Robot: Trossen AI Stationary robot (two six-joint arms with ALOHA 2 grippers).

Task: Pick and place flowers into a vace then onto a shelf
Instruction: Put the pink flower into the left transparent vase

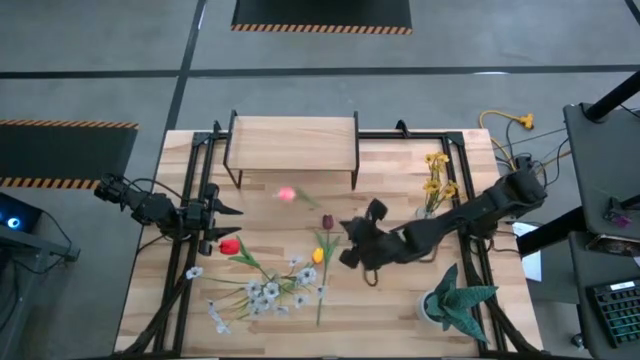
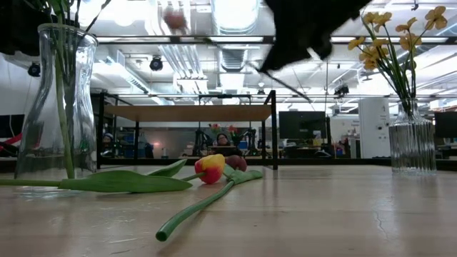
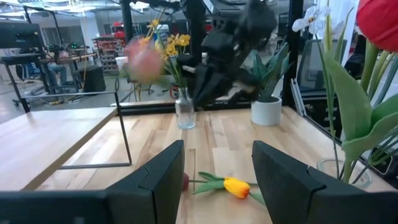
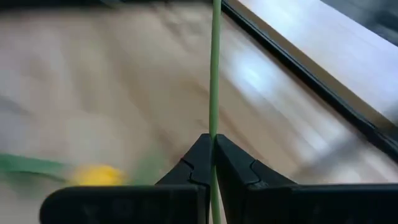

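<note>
Right gripper (image 4: 213, 155) clamped on pink tulip (image 1: 287, 194) stem; bloom pointed toward shelf (image 1: 292, 133), just in front of it. Left gripper (image 3: 217, 168) stood open, empty, farther off.

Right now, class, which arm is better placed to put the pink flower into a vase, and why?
The right. Its pincer is already shut on the pink flower stem and lifted over mid-table. The left pincer is open and empty at the table's left edge, beside the vase with the red flower.
</note>
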